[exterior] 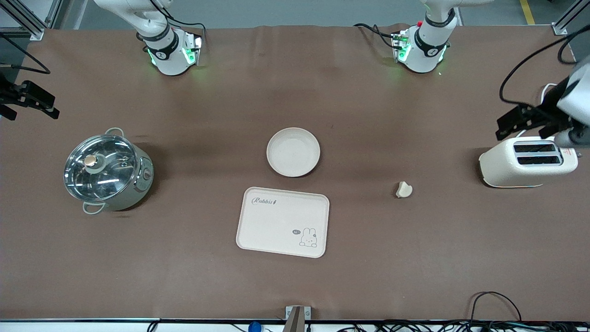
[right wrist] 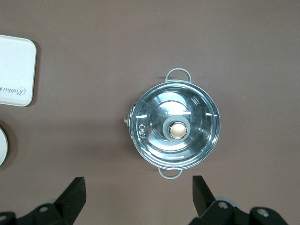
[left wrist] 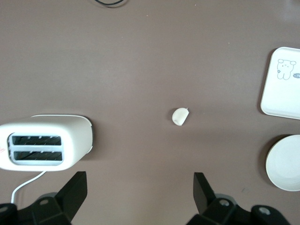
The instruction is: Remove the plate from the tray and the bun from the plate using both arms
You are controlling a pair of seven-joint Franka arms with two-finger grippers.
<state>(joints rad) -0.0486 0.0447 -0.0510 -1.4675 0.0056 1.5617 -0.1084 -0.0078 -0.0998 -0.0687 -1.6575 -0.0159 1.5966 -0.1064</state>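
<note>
Left gripper [left wrist: 139, 193] (spread) above toaster [exterior: 528, 162]

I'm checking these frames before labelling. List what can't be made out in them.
- Pot contents: glass lid glare hides them in the front and right wrist views.
- Toaster slots: too dark to show whether anything is inside.
- Plate: cut off by the left wrist view's edge.
- Tray: cut off by the right wrist view's edge.

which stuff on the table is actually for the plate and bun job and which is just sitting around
For the job:
plate, bare on the table
bun, toward the left arm's end
left gripper, open, up near the toaster
right gripper, open, up near the pot

Just lying about:
rabbit tray
toaster
lidded pot
</note>
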